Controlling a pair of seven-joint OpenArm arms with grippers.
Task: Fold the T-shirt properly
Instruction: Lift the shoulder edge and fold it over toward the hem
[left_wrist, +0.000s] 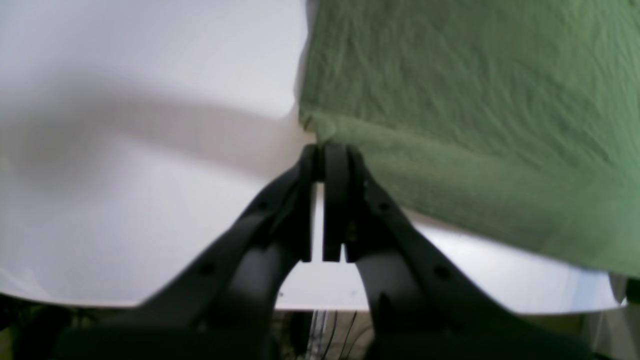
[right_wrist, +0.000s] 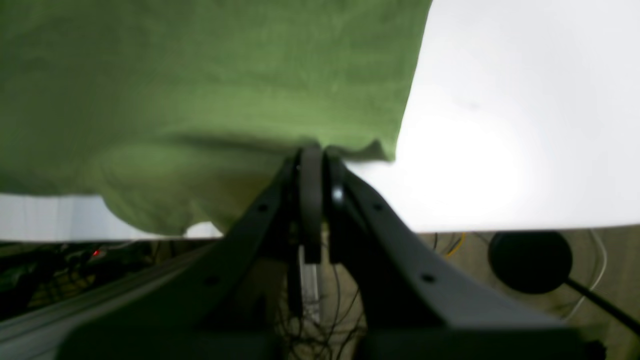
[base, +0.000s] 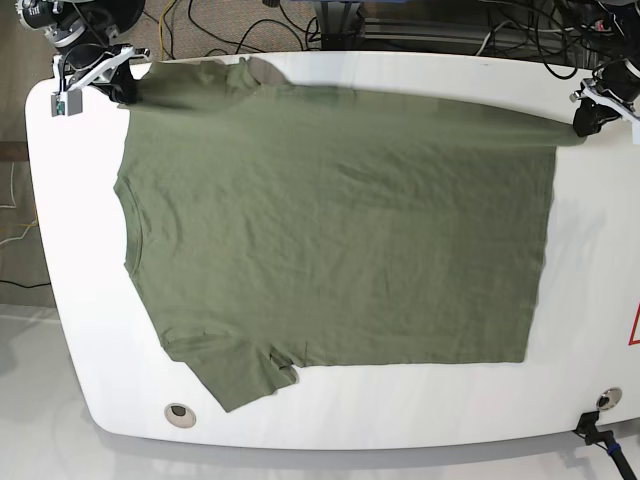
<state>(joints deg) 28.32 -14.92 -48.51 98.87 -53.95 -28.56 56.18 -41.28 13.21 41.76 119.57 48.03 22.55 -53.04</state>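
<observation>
The olive-green T-shirt (base: 330, 230) lies spread on the white table (base: 400, 415), with the collar (base: 127, 220) to the left and the hem to the right. My right gripper (base: 124, 88) is shut on the far left sleeve and shoulder edge; in the right wrist view its jaws (right_wrist: 312, 150) pinch the fabric (right_wrist: 200, 75). My left gripper (base: 584, 119) is shut on the far right hem corner; in the left wrist view its jaws (left_wrist: 327, 150) pinch the cloth corner (left_wrist: 475, 100). The near sleeve (base: 240, 375) lies flat.
Two round grommets (base: 178, 411) (base: 607, 399) sit near the table's front edge. A red triangle mark (base: 634, 325) is at the right edge. Cables run behind the table. A black round object (right_wrist: 530, 260) lies on the floor below the table edge.
</observation>
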